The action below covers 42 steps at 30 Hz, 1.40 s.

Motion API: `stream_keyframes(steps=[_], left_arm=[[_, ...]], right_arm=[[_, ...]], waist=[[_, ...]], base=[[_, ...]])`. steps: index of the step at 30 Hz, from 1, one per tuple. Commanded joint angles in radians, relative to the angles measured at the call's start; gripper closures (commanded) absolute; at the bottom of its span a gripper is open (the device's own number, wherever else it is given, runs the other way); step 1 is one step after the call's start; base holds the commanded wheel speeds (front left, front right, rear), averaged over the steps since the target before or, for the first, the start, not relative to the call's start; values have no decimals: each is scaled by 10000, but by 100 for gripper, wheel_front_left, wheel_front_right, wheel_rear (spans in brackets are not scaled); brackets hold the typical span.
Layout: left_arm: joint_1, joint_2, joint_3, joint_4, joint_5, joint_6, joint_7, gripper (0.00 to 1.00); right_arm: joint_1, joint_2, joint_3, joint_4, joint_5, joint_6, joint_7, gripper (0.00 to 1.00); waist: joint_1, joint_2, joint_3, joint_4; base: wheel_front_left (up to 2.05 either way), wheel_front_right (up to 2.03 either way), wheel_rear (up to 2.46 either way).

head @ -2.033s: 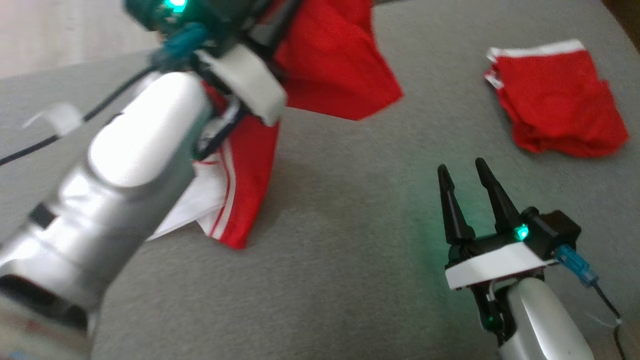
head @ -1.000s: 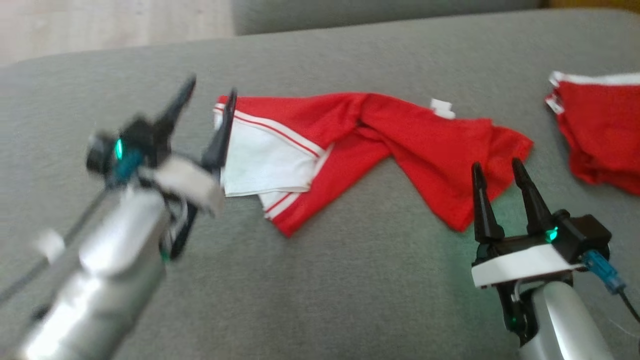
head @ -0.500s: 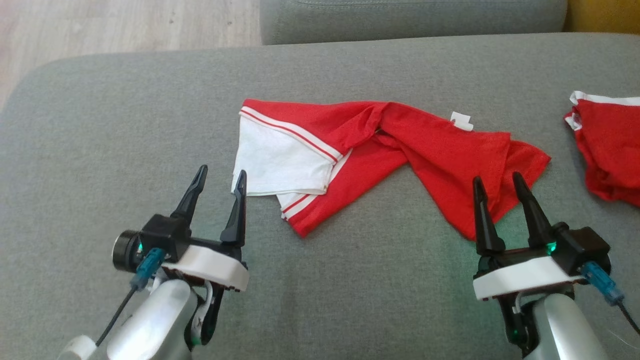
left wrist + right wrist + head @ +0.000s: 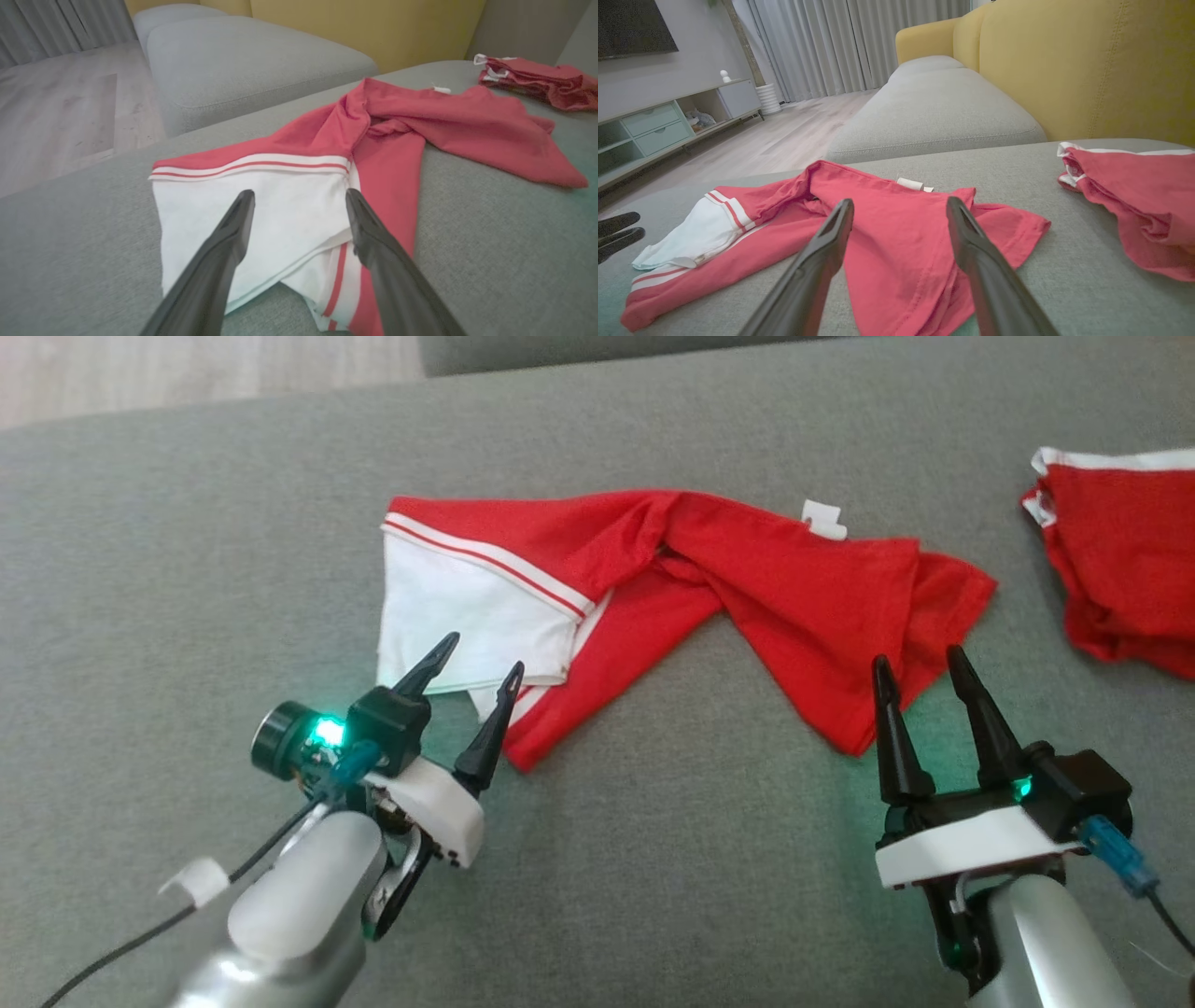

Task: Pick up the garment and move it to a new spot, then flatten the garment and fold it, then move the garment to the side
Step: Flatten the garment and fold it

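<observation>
A red garment [image 4: 775, 588] with a white, red-striped end [image 4: 457, 616] lies crumpled and twisted across the grey cushion [image 4: 653, 877]. My left gripper [image 4: 481, 665] is open, with its fingertips at the near edge of the white part; that part [image 4: 261, 219] spreads between and beyond the fingers in the left wrist view. My right gripper [image 4: 920, 661] is open just short of the garment's red right end [image 4: 896, 233]. Nothing is held by either gripper.
A second red garment [image 4: 1120, 569] with white trim lies bunched at the right, also seen as a red pile [image 4: 1134, 196] in the right wrist view. Another grey cushion [image 4: 934, 112] and a yellow sofa back [image 4: 1087, 65] stand behind. Wooden floor [image 4: 56, 112] lies beyond the left edge.
The left gripper let go of the garment, which now lies on the cushion. It drew back and has now moved in to the white end. The head camera has shifted.
</observation>
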Motion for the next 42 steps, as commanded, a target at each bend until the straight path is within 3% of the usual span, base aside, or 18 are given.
stream_keyframes(steps=[1, 10, 19, 30, 31, 32, 33, 34, 42], left_arm=[[-451, 185, 295, -142, 93, -18, 12, 0], [-1158, 66, -118, 754, 306, -626, -60, 0], [-1450, -52, -474, 1400, 359, -955, -109, 0], [-1600, -169, -615, 1729, 267, -981, -101, 0], [-1609, -177, -609, 1761, 241, -971, -75, 16], [-1609, -177, -609, 1761, 241, -971, -75, 16], [-1619, -183, -602, 1793, 210, -968, -43, 64], [-1633, -180, -605, 1812, 194, -973, -28, 100], [-1873, 22, -491, 1534, 132, -881, -145, 100]], right_arm=[[-313, -31, 243, -354, 12, -9, -109, 0], [-481, -31, 197, -356, 12, -9, -109, 0], [-585, -31, 199, -388, 196, -9, -109, 0], [-599, -31, 187, -324, 177, -9, -109, 0], [-595, -31, 180, -320, 176, -9, -109, 0], [-595, -31, 180, -320, 176, -9, -109, 0], [-590, -31, 173, -314, 173, -9, -109, 0], [-586, -31, 171, -304, 169, -9, -109, 0], [-522, -31, 172, -160, 185, -9, -109, 0]], waist=[[-1, -1, 159, -140], [-1, -1, 493, -451], [-1, -1, 592, -682], [-1, -1, 633, -749], [-1, -1, 629, -744], [-1, -1, 629, -744], [-1, -1, 624, -739], [-1, -1, 616, -735], [-1, -1, 339, -709]], base=[[0, 0, 0], [0, 0, 0], [0, 0, 0], [0, 0, 0], [0, 0, 0], [0, 0, 0], [0, 0, 0], [0, 0, 0], [0, 0, 0]])
